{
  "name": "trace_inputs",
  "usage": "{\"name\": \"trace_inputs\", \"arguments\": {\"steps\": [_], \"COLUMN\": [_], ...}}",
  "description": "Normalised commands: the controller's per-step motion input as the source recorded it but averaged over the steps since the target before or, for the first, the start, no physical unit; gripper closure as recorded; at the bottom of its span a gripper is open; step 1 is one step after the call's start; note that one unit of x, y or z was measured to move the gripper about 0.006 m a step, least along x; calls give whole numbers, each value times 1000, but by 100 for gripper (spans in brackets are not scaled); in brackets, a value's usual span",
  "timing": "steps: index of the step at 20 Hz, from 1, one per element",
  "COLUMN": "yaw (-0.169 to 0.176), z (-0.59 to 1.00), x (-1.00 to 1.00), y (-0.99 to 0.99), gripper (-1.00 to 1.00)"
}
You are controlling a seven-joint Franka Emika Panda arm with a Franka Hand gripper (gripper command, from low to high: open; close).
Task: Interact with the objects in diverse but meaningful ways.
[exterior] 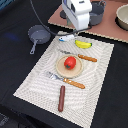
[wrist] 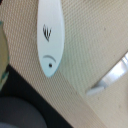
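A brown sausage stick (exterior: 61,98) lies nearest on the woven placemat (exterior: 35,82), ahead of a fork (exterior: 66,80) and a red tomato (exterior: 70,62) on its plate (exterior: 60,66). Beyond, the gripper (exterior: 76,31) hovers over the white-and-blue fish (exterior: 64,37) (wrist: 50,37) at the mat's far edge, beside the banana (exterior: 83,44); its jaws are open. The grey frying pan (exterior: 37,34) sits off the mat.

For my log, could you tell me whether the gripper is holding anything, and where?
Nothing appears held: the white-and-blue fish-shaped toy lies flat on the beige woven placemat, ungripped. The gripper's fingers are open.
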Motion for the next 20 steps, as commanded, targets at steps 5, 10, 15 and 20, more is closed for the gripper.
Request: {"name": "trace_inputs", "arguments": {"steps": [5,10,15,20], "yaw": [-21,-31,-46,-99], "z": [355,106,-57,-77], "x": [-758,-937,-999,-883], "y": [-46,-146,-246,-304], "gripper": [-100,-100,-100,-100]}}
